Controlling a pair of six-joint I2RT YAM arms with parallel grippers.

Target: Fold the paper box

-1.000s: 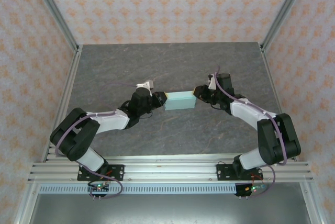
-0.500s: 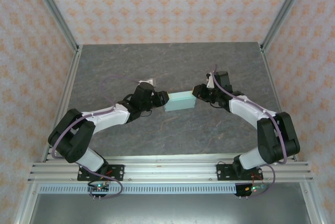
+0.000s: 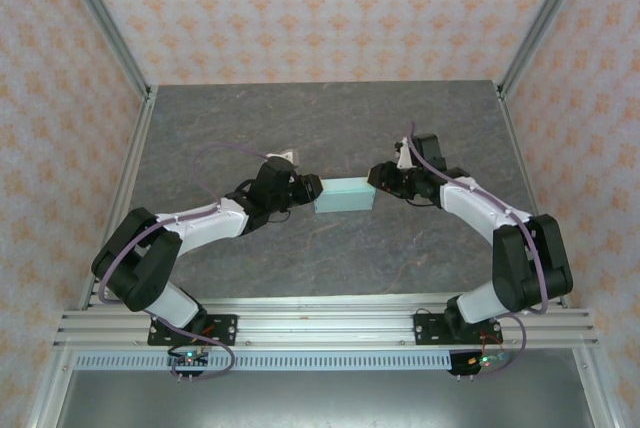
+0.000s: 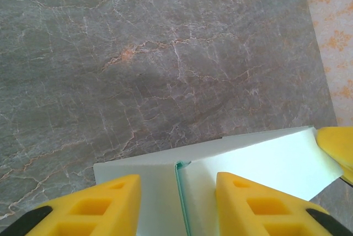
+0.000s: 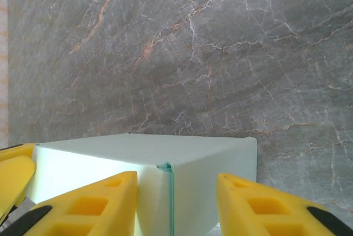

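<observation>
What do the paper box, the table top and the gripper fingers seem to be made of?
The paper box: thin pale mint card, matte; a folded seam with a thin cut edge shows on its end. The table top: grey with pale and rusty veins, perhaps stone, perhaps only a print; the look leaves it open. The yellow fingers: smooth plastic, judging by the moulded recesses.
</observation>
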